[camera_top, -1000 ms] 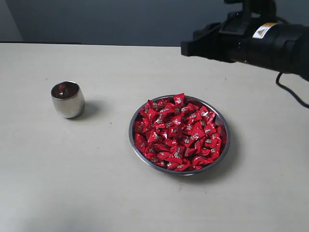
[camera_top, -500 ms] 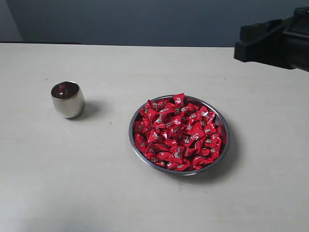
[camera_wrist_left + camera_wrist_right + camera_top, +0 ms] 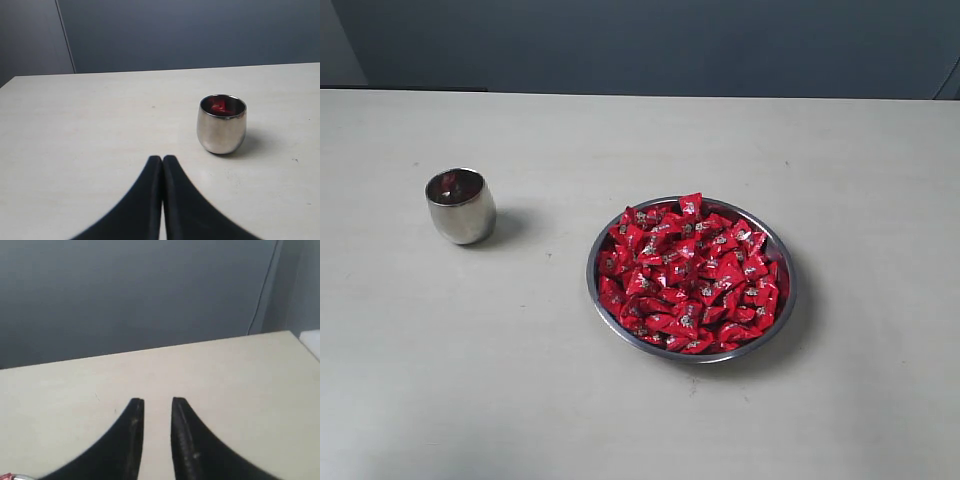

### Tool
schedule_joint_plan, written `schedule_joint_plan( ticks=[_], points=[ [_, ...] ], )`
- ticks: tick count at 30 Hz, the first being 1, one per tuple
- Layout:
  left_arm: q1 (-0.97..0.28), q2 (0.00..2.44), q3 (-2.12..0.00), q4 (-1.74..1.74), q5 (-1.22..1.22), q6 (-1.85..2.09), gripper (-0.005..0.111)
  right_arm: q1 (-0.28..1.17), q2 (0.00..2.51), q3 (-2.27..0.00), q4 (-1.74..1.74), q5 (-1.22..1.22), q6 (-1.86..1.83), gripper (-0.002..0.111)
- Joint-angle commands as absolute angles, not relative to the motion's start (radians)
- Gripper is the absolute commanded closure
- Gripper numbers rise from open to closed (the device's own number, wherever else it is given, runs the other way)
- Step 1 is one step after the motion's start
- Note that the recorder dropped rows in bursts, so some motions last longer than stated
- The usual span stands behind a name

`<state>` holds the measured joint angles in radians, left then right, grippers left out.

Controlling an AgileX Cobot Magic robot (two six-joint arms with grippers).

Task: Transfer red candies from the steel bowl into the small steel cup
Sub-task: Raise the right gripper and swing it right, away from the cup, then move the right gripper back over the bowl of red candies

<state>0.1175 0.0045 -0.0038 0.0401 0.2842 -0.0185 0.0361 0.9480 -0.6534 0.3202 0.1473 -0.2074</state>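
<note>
The steel bowl [image 3: 610, 232] sits right of centre on the table, heaped with red candies [image 3: 690, 275]. At the left stands the small steel cup [image 3: 461, 206], with red showing inside it; the left wrist view shows the same cup [image 3: 221, 125] with a red candy [image 3: 218, 106] in it. My left gripper [image 3: 162, 159] is shut and empty, a short way from the cup. My right gripper [image 3: 157, 402] is open with nothing between its fingers, over bare table. Neither arm shows in the exterior view.
A blue-grey wall [image 3: 640, 45] backs the table's far edge. A thin cable [image 3: 262, 290] hangs down the wall in the right wrist view. A sliver of red candy [image 3: 6, 476] shows at that view's edge.
The right arm has pulled back to the right and left the exterior view. Bowl, candies and cup have stayed where they were.
</note>
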Motion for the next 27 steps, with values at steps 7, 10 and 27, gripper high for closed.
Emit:
schedule_joint_plan(
  ticks=[7,10,27],
  points=[
    [0.118,0.0,0.0,0.038,0.285,-0.02,0.106,0.042,0.904,-0.6,0.326,0.263,-0.264,0.088],
    [0.118,0.0,0.0,0.038,0.285,-0.02,0.106,0.085,0.809,-0.55,0.322,0.155,-0.277,0.088],
    [0.118,0.0,0.0,0.038,0.285,-0.02,0.106,0.145,0.585,-0.318,0.903,0.461,-0.471,0.088]
  ],
)
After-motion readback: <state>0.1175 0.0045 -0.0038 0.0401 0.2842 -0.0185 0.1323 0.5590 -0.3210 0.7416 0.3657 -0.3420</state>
